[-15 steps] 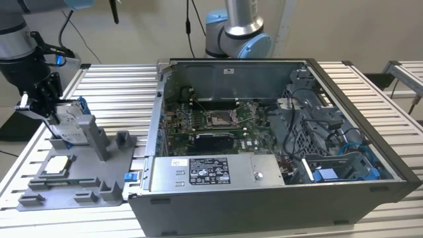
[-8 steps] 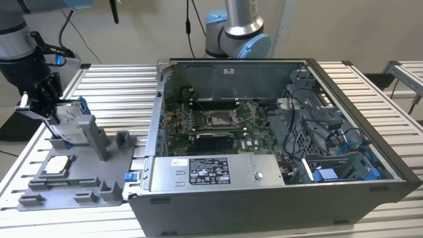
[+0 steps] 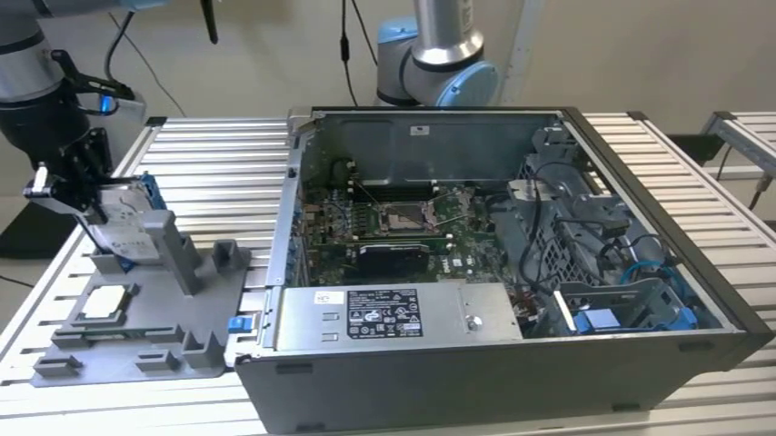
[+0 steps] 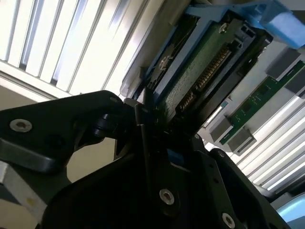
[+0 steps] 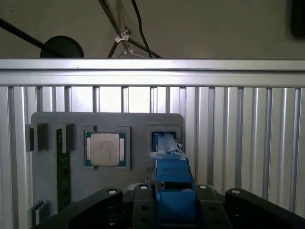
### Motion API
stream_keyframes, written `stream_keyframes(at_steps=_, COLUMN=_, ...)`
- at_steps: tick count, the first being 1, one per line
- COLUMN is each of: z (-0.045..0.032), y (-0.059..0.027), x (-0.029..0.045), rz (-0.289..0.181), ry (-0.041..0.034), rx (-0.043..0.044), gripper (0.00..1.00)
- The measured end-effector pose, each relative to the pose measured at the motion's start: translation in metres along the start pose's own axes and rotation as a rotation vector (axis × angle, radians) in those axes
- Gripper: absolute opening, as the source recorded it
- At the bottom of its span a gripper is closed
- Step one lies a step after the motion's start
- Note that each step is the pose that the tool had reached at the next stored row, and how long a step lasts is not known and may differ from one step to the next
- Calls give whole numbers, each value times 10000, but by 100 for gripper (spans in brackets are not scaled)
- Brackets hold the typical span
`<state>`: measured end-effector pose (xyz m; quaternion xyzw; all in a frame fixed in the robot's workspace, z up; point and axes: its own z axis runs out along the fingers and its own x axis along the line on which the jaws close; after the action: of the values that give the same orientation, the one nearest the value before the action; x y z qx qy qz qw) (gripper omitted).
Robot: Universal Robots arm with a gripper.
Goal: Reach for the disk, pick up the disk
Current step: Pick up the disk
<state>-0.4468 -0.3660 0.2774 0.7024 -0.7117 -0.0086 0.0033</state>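
The disk (image 3: pixel 131 227) stands on edge at the back of the grey fixture (image 3: pixel 158 318), at the exterior view's left: silver, white label, blue frame. My gripper (image 3: pixel 97 213) is down on it from above. In the first wrist view the blue frame of the disk (image 5: pixel 174 183) sits between my black fingers (image 5: pixel 143 193), and my gripper (image 5: pixel 175 202) is shut on it. The disk's far end reaches the fixture's slot (image 5: pixel 164 140). The second wrist view shows the green circuit board on the disk (image 4: pixel 200 76) just past my gripper (image 4: pixel 152 124).
A square silver chip (image 5: pixel 105 149) and a green memory stick (image 5: pixel 63 171) lie in the fixture. An open computer case (image 3: pixel 485 272) stands at the exterior view's right. Behind it is a second arm's base (image 3: pixel 437 64). Everything rests on a slatted aluminium table (image 3: pixel 218 154).
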Motion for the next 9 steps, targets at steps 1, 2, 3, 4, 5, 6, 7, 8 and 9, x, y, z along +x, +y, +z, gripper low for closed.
stream_keyframes(at_steps=1, z=-21, y=0, x=0, rz=0, ry=7, rx=-1, gripper=0)
stream_keyframes(at_steps=2, z=-42, y=1, x=0, rz=0, ry=13, rx=0, gripper=0)
stream_keyframes(at_steps=3, z=-69, y=1, x=0, rz=0, ry=21, rx=-1, gripper=0)
stream_keyframes(at_steps=4, z=-99, y=2, x=-1, rz=0, ry=31, rx=0, gripper=0)
stream_keyframes(at_steps=5, z=-132, y=2, x=-1, rz=1, ry=46, rx=0, gripper=0)
stream_keyframes(at_steps=6, z=-167, y=3, x=-1, rz=1, ry=68, rx=-1, gripper=0)
stream_keyframes(at_steps=7, z=-199, y=4, x=-2, rz=2, ry=87, rx=-1, gripper=0)
stream_keyframes(at_steps=8, z=-233, y=4, x=-2, rz=2, ry=106, rx=0, gripper=0)
stream_keyframes(at_steps=9, z=-266, y=4, x=-2, rz=2, ry=123, rx=0, gripper=0)
